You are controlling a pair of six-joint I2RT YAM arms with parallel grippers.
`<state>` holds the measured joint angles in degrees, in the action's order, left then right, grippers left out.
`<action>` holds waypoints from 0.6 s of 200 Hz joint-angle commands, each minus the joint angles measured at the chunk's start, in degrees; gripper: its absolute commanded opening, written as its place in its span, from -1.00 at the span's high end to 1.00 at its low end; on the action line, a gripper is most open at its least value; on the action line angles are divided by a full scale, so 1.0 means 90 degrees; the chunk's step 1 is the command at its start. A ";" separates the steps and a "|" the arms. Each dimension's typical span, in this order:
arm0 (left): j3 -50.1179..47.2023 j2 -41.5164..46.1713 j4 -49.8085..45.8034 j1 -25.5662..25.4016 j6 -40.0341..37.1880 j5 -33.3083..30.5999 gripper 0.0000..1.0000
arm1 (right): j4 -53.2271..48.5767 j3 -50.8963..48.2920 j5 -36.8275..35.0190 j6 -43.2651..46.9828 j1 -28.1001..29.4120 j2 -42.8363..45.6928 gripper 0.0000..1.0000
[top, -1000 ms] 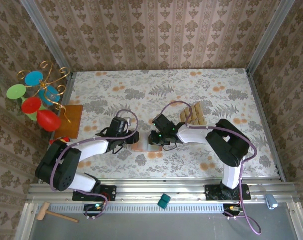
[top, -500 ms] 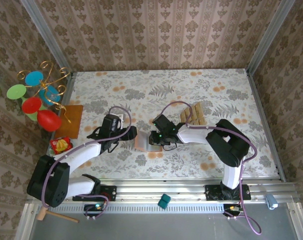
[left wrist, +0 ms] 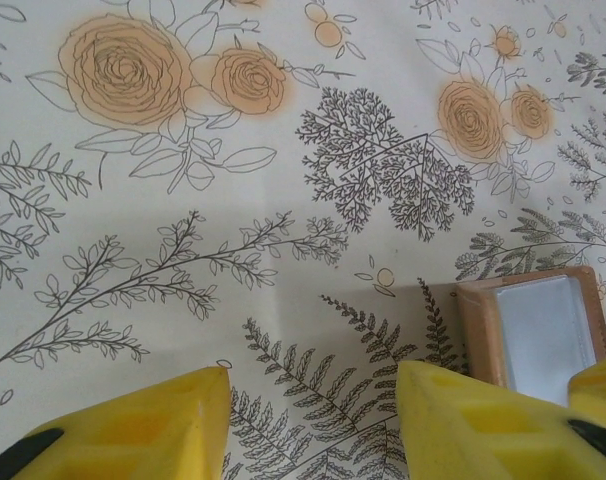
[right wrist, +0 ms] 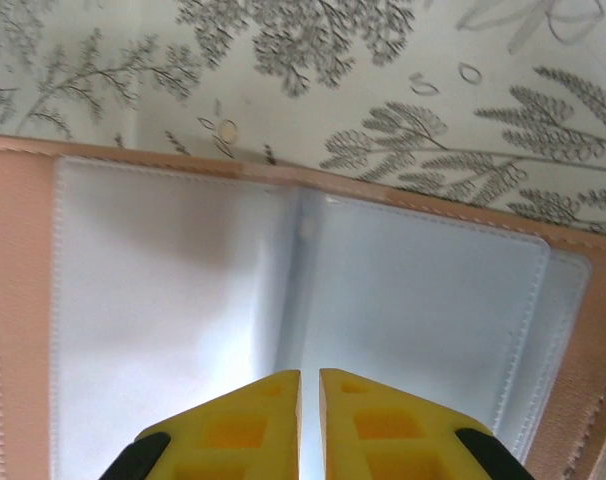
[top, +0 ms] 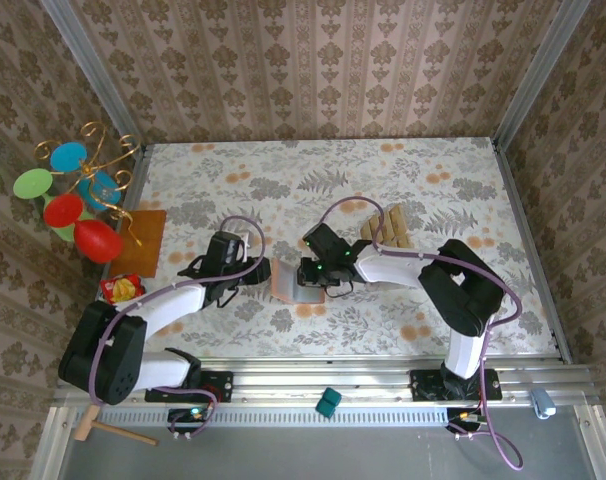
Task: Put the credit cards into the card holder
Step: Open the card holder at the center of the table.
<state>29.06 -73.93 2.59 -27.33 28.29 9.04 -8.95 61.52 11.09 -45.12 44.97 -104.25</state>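
Note:
The card holder (top: 289,281) lies partly open on the floral table, tan rim up with clear pockets (right wrist: 183,330) showing. My right gripper (top: 307,272) is over it, its yellow fingers (right wrist: 233,425) shut, tips down on the clear pockets near the fold. My left gripper (top: 251,270) stands just left of the holder, open, with bare tablecloth between its fingers (left wrist: 133,430). The holder's edge (left wrist: 538,325) lies to the right of that gripper. Several tan-gold credit cards (top: 386,228) lie fanned behind the right arm.
An orange-brown board (top: 143,240) with a gold wire stand and coloured discs (top: 78,195) stands at the left edge. A red packet (top: 121,290) lies near it. A teal block (top: 328,402) and a wooden mallet (top: 103,428) rest on the front rail.
My left gripper has risen a little and moved slightly left, and its jaws have barely changed. The right gripper stays pressed on the holder.

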 commanded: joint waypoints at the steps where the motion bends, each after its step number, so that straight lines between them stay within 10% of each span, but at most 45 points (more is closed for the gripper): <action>1: -0.0102 -0.0074 0.0181 -0.0045 0.0020 0.0060 0.04 | -0.0237 0.0341 -0.0038 0.0097 0.0071 -0.0059 0.71; 120: -0.0034 0.0482 -0.0337 0.0088 0.0123 -0.0388 -0.45 | -0.0308 0.1637 0.0715 0.0067 0.0339 -0.1427 0.72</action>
<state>28.77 -72.01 1.21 -26.65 28.91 6.31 -10.61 74.00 14.06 -44.77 47.53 -114.76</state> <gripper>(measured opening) 0.717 0.133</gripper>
